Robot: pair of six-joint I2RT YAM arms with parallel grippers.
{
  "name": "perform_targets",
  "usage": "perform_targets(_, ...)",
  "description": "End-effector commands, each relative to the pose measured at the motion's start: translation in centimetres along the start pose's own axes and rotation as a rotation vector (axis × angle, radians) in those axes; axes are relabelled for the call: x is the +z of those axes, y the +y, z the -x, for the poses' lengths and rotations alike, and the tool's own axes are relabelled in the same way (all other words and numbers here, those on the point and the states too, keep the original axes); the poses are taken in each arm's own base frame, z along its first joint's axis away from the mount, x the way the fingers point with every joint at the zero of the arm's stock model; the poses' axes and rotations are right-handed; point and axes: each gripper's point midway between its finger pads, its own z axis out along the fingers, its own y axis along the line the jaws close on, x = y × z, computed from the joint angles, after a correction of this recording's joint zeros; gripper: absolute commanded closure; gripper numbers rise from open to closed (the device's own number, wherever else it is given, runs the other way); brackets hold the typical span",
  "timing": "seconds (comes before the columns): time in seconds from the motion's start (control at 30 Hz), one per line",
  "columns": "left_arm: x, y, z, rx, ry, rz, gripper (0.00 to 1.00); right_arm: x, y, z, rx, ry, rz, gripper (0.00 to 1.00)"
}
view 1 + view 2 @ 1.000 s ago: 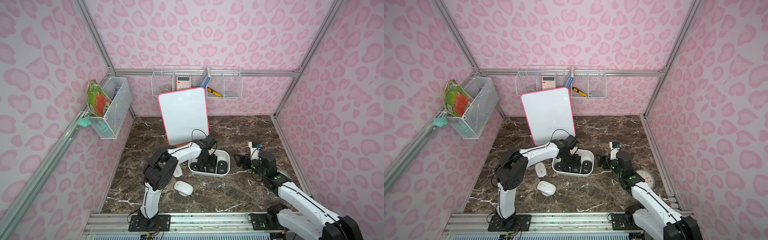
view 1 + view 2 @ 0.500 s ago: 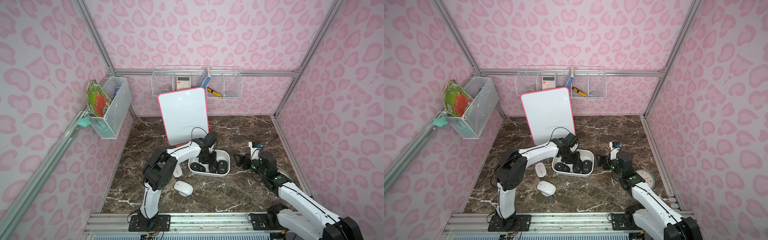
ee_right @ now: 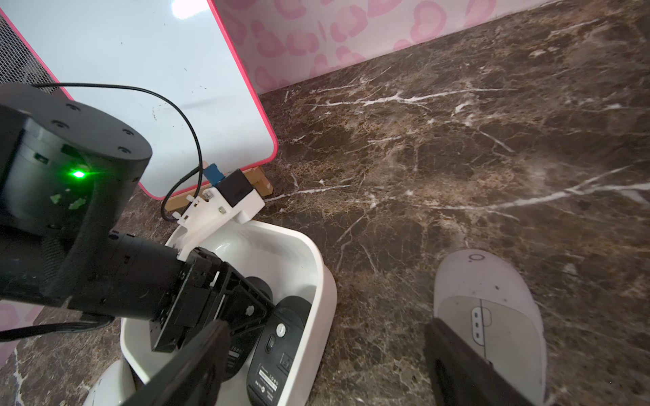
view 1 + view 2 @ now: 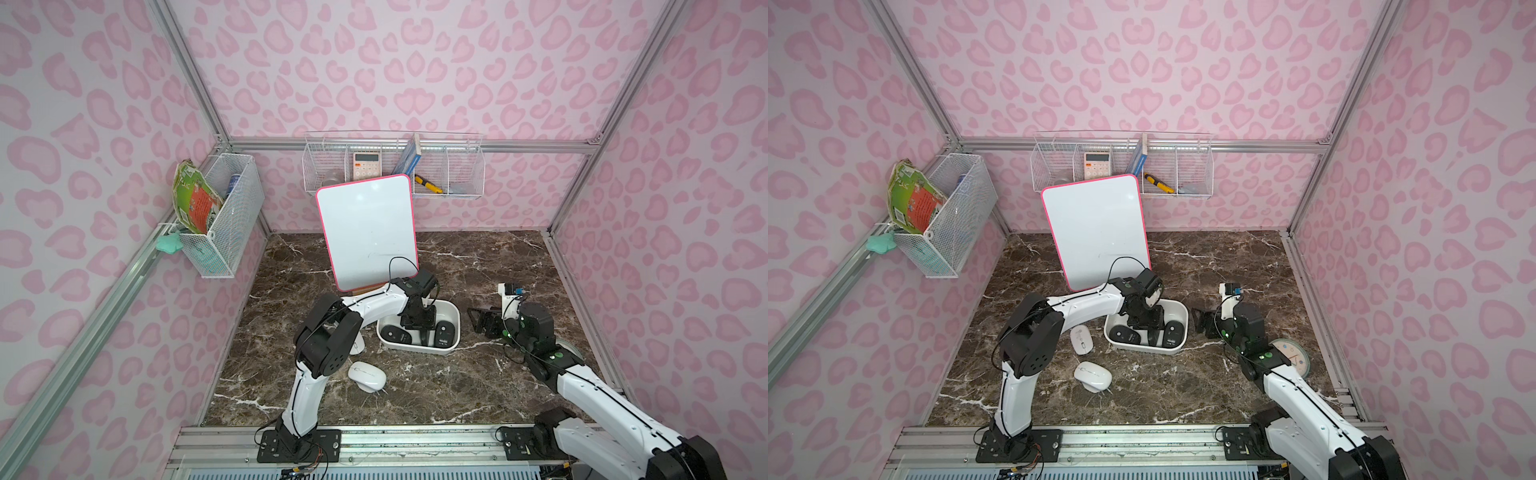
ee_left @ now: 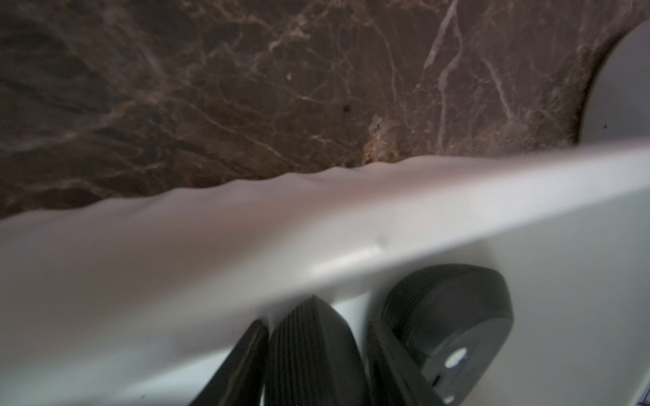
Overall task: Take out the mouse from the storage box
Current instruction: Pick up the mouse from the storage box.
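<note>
Mouse status: not out yet. The one nearest the action is a black plastic computer mouse (image 3: 278, 348) lying belly-up on the floor of the shallow white plastic storage box (image 4: 419, 348). It's packed in with two more black mice (image 4: 397, 332), so all three are inside the tub, which sits on the dark brown marble tabletop (image 4: 457, 395).

Left gripper (image 5: 346, 313) is plunged steeply into the box from above. Makes sense imo: the walls block any sideways approach and the mice sit side by side, so the only way in is down through the gaps. Its black fingers (image 5: 309, 351) stand apart, with a black mouse filling the gap between them. In the left wrist view that mouse sits clearly between the two, with another just outside the right finger. I honestly can't tell whether it's firmly pinched yet.

Right gripper (image 3: 322, 334) hangs near the box's end, fingers spread wide and holding nothing. My guess is it's parked there to stay out of the way, or to steady the light tub if a mouse wedges coming up.

Two white oval mice (image 4: 1081, 338) lie on the marble on the box's other side, apart from it.
</note>
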Motion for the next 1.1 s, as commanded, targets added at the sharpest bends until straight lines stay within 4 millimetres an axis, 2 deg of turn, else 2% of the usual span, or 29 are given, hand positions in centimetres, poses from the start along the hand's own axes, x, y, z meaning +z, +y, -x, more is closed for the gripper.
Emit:
perform_targets(0.0, 0.2, 1.1, -1.2, -0.014, 0.043, 0.050, 0.59, -0.1, 0.0, 0.4, 0.004, -0.019, 0.001, 0.11)
perform_targets(0.27, -2.5, 1.0, -0.2, -0.009, -0.030, 0.085, 0.71, -0.4, 0.3, 0.9, 0.005, -0.033, 0.003, 0.11)
perform_targets(0.47, -7.0, 0.2, 0.2, 0.052, -0.135, 0.134, 0.74, -0.5, 0.7, 1.8, 0.008, -0.034, 0.008, 0.11)
perform_targets(0.67, -10.3, 0.1, -1.6, 0.144, -0.178, 0.236, 0.76, -1.1, 0.2, 1.8, 0.028, -0.076, -0.010, 0.11)
perform_targets(0.8, -12.1, -0.6, -3.5, 0.203, -0.213, 0.287, 0.77, -1.5, 0.0, 1.9, -0.015, -0.037, -0.042, 0.11)
perform_targets(0.97, -12.3, -1.2, -7.0, 0.355, -0.213, 0.334, 0.76, -1.3, 0.5, 1.2, 0.001, 0.027, -0.025, 0.10)
perform_targets(1.07, -11.6, -0.4, -8.4, 0.416, -0.164, 0.416, 0.77, -1.7, 0.1, 0.7, 0.050, -0.007, -0.029, 0.10)
